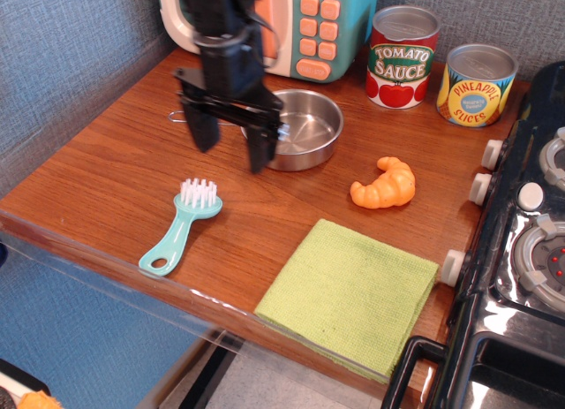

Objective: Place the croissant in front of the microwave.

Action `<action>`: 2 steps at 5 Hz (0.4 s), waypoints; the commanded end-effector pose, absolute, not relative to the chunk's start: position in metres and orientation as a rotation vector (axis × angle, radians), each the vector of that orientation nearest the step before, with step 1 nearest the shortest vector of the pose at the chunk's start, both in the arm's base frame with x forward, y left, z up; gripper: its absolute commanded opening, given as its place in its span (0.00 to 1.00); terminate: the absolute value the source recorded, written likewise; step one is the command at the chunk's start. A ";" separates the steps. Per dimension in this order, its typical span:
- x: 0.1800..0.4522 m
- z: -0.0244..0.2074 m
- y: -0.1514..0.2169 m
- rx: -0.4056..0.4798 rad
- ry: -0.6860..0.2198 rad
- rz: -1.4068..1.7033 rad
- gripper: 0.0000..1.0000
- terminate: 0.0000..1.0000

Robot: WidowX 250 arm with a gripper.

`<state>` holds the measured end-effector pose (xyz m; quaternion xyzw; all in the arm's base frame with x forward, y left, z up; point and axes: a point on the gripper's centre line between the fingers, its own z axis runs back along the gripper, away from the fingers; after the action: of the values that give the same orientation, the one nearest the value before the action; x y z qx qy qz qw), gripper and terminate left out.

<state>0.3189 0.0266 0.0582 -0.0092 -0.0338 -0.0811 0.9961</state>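
Note:
The orange toy croissant (384, 184) lies on the wooden counter, right of the steel pan (305, 126). The teal and cream microwave (318, 25) stands at the back, partly hidden by my arm. My black gripper (231, 144) hangs open and empty above the counter at the pan's left rim, well left of the croissant. Its two fingers (260, 144) point down, apart.
A teal brush (181, 228) lies front left. A green cloth (349, 294) lies at the front edge. A tomato sauce can (402, 56) and a pineapple can (477, 84) stand at the back right. A black stove (521, 250) borders the right side.

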 end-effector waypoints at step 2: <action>0.367 0.068 -0.072 -0.012 -0.139 -0.364 1.00 0.00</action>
<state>0.3647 -0.0713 0.0501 -0.0054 -0.0437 -0.1813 0.9824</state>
